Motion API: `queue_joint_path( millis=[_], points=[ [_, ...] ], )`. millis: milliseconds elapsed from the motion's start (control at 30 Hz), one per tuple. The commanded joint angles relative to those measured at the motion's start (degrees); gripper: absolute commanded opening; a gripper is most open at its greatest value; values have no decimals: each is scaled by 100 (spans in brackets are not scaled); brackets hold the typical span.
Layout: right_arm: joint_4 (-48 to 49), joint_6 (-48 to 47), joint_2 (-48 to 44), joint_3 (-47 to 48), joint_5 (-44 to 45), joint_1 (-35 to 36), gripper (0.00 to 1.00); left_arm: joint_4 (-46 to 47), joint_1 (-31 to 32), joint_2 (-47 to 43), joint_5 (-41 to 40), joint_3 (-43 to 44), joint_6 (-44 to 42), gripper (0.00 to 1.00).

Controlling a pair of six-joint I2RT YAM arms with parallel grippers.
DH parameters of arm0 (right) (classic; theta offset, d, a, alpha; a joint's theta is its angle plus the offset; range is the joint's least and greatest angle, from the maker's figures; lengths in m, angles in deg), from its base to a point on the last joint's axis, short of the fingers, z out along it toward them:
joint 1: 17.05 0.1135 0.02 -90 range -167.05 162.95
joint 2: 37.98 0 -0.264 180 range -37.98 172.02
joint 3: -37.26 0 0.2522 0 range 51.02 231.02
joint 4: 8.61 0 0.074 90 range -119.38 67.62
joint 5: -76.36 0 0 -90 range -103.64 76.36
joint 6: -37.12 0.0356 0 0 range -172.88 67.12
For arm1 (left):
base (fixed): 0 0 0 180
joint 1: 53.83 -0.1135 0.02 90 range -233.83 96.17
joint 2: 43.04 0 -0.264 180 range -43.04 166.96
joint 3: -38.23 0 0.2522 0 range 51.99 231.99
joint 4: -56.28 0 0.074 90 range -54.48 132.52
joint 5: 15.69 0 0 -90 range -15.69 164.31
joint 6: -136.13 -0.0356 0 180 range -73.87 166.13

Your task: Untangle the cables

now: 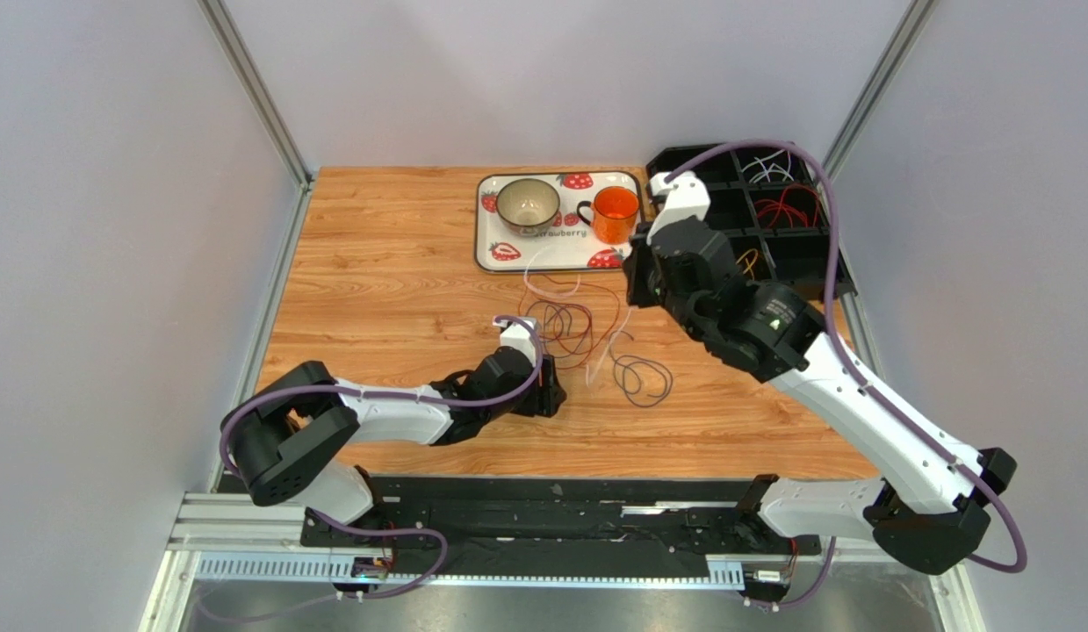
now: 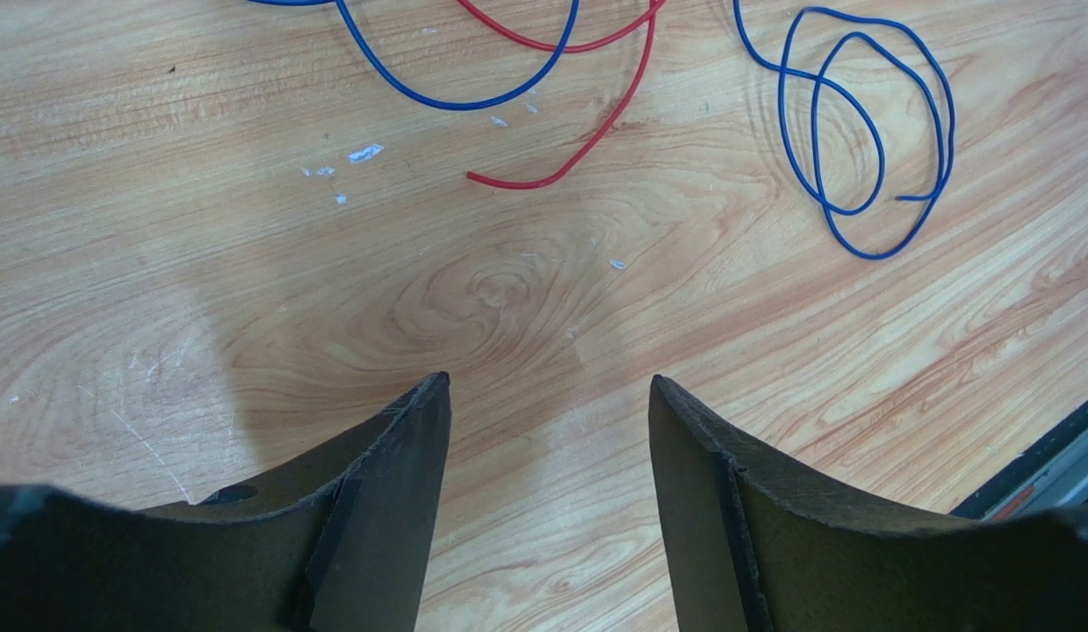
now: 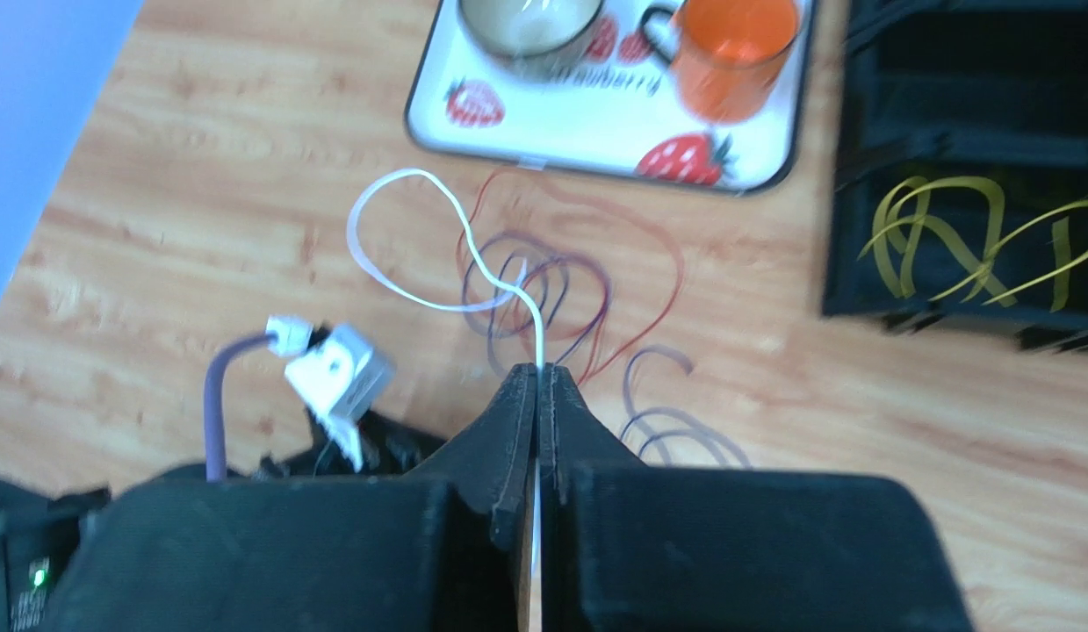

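Partly done. Pinches white cable (image 3: 401,175) tight in right gripper (image 3: 536,375), above tangle. Holds nothing in left gripper (image 2: 549,389), jaws well apart over surface (image 2: 180,263). Left to separate: cables (image 1: 575,323) looped mid-surface. Already sorted: several in black tray (image 1: 760,227).

The left arm (image 1: 377,408) lies low, stretched from its base at the near left toward the middle of the bench (image 1: 377,263), with its wrist turned downward. The left gripper (image 2: 549,389) faces the bench surface just below it, its jaws standing well apart. The right arm (image 1: 852,395) rises from the near right and reaches far and leftward, its forearm sloping up. The right gripper (image 3: 536,375) is closed, its fingertips pinching a white cable (image 3: 536,336).
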Motion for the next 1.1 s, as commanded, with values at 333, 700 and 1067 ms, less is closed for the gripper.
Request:
queue_joint_path(
  millis=[333, 700, 1067],
  points=[
    [-130, -976, 487, 1455, 455, -1143, 0, 86, 49, 71, -85, 182, -100, 63],
    [-16, -985, 769, 1605, 578, -1943, 0, 104, 93, 132, -85, 226, -144, 63],
    [301, -976, 1498, 2096, 710, -2567, 0, 95, 102, 203, -68, 279, -170, 62]
  ],
)
